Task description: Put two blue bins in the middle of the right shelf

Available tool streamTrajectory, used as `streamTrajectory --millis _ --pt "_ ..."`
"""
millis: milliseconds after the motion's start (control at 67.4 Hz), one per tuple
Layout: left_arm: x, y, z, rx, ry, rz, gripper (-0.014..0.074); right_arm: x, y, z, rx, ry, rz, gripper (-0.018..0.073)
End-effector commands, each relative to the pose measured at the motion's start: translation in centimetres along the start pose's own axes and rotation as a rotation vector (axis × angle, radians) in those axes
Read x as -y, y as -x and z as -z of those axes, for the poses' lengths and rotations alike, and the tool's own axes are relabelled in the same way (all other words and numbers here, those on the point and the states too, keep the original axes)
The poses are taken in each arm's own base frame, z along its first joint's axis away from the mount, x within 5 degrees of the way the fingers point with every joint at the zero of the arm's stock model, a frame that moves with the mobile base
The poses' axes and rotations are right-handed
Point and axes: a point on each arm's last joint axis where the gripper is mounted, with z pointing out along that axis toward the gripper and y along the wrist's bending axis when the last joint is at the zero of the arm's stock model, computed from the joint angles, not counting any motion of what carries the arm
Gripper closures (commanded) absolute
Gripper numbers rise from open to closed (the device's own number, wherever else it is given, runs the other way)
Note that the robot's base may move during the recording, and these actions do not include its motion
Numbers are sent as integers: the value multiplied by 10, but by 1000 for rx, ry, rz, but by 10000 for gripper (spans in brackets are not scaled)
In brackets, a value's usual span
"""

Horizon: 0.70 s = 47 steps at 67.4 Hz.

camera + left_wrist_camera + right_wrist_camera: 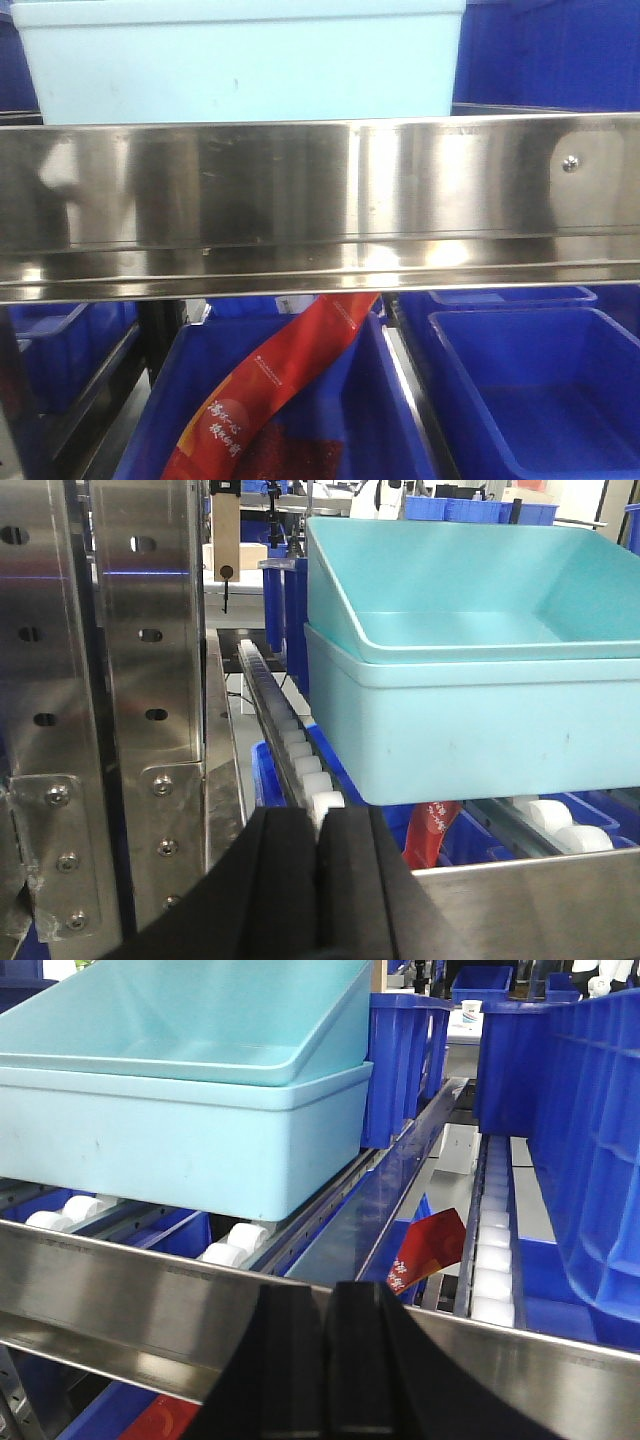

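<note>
Resting nested on the roller track just behind the steel front rail [320, 190], two light-blue bins [470, 690] (apparently delivered), with left gripper [318, 880] and right gripper [325, 1360] pinched together, empty, near

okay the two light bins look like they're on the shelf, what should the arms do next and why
Probably back both claws straight away. The nested bins rest on the rollers behind the rail, and the left claw and right claw are shut, holding nothing.
</note>
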Motion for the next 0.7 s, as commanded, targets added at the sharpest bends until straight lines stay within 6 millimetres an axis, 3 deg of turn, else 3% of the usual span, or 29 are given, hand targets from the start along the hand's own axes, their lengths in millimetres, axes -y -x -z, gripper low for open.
streamTrajectory --millis 0,238,520,579,683 --pt "0 1 1 24 -8 6 707 0 3 1 33 1 13 721" --pt "-4 -7 0 22 77 -7 707 0 3 1 33 1 13 721" --pt "-9 -64 -1 53 127 -12 707 0 3 1 33 1 13 721" --pt "-9 -63 -2 121 127 -17 707 0 3 1 33 1 13 721" --pt "-9 -67 -2 79 127 -14 707 0 3 1 33 1 13 721"
